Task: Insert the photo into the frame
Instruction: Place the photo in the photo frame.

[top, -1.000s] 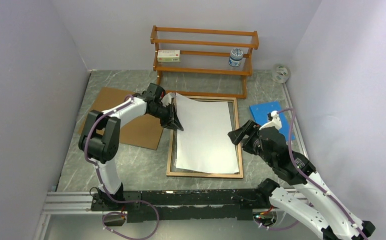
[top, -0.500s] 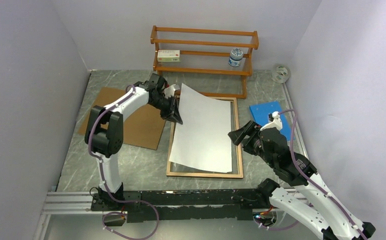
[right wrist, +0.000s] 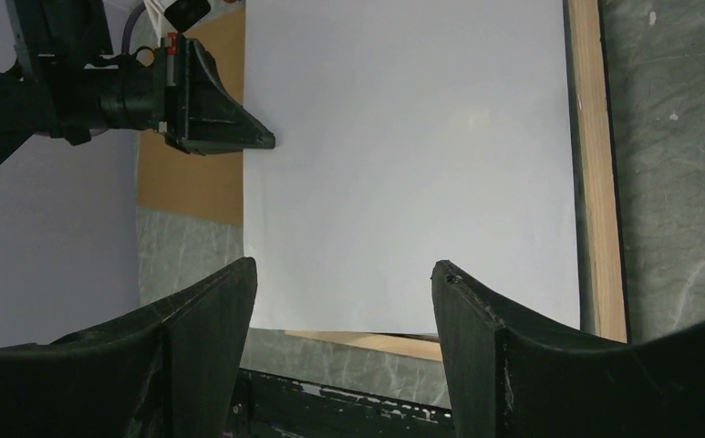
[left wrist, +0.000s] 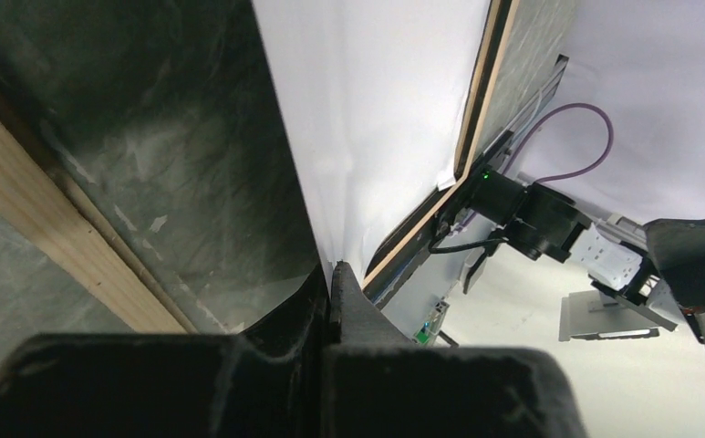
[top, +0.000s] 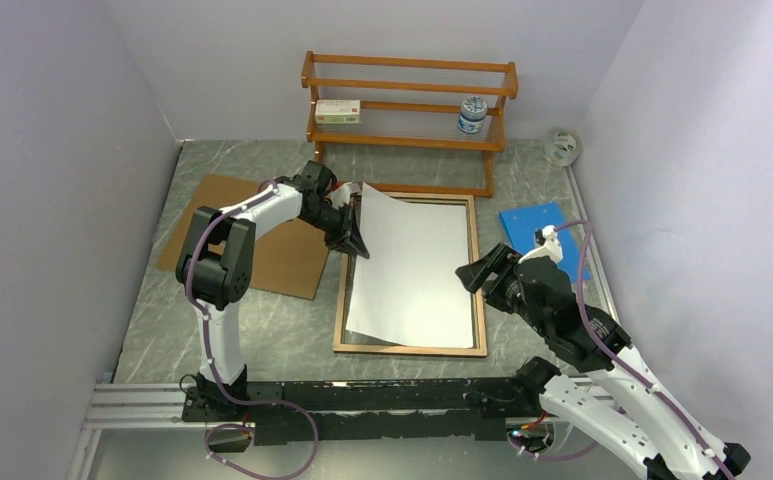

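**Position.** The frame (top: 412, 350) lies flat at the middle of the desk (top: 262, 330), its light wood side up. The photo (top: 412, 270) is over it, white side up, and covers most of the opening.

**Left hand** (left wrist: 330, 274). It is closed on the photo's left edge near the middle, with the paper pinched between the fingertips. That edge is raised off the frame, so the sheet slopes down towards the right. The sheet also sits slightly askew, its near left corner about on the left border.

**Right hand** (right wrist: 344, 266). The fingers are spread wide and grip nothing. It hovers above the right border of the frame, apart from the sheet.

**Progress.** The sheet is brought to the frame and laid roughly in place. It is not seated. Judged from the tilt and skew, the remaining work is to square it to the borders, lower the lifted edge into the recess and let go. The brown board (top: 282, 262) lies beside the frame to the left, untouched.
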`<state>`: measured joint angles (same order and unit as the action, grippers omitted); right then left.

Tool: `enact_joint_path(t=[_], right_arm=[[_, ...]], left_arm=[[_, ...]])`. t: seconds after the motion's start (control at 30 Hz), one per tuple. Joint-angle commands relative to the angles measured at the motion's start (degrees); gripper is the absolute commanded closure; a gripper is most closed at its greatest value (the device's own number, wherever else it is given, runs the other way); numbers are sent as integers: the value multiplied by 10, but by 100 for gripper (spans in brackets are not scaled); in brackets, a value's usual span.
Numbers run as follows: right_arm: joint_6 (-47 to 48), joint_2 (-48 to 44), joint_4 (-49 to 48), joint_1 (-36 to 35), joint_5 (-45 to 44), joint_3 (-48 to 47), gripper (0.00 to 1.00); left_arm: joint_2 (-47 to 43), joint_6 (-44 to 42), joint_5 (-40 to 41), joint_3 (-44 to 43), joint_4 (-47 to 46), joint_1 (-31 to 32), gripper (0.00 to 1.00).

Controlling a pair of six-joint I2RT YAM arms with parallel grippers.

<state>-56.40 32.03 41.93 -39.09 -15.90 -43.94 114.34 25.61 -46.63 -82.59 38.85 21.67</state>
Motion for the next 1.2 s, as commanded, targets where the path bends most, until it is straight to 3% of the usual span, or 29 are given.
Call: enact_joint_path(t=[0.0, 0.2, 0.37, 0.5, 0.73, 1.17], right_arm=[[-6, -3, -28, 0, 7, 8, 27], [-8, -1, -30, -1, 9, 10, 27], [-9, -3, -30, 0, 9, 12, 27], [-10, -3, -29, 0, 10, 14, 27], [-14, -3, -28, 0, 6, 17, 27], [21, 39, -37, 0, -32, 7, 26]], left_arm=[[-17, 33, -43, 16, -59, 2, 97], [-10, 39, -29, 20, -64, 5, 94], [-14, 46, -12, 28, -72, 5, 82], [-18, 38, -8, 29, -64, 6, 67], [-49, 12, 77, 12, -3, 5, 36], [-126, -22, 217, 16, 84, -1, 18]])
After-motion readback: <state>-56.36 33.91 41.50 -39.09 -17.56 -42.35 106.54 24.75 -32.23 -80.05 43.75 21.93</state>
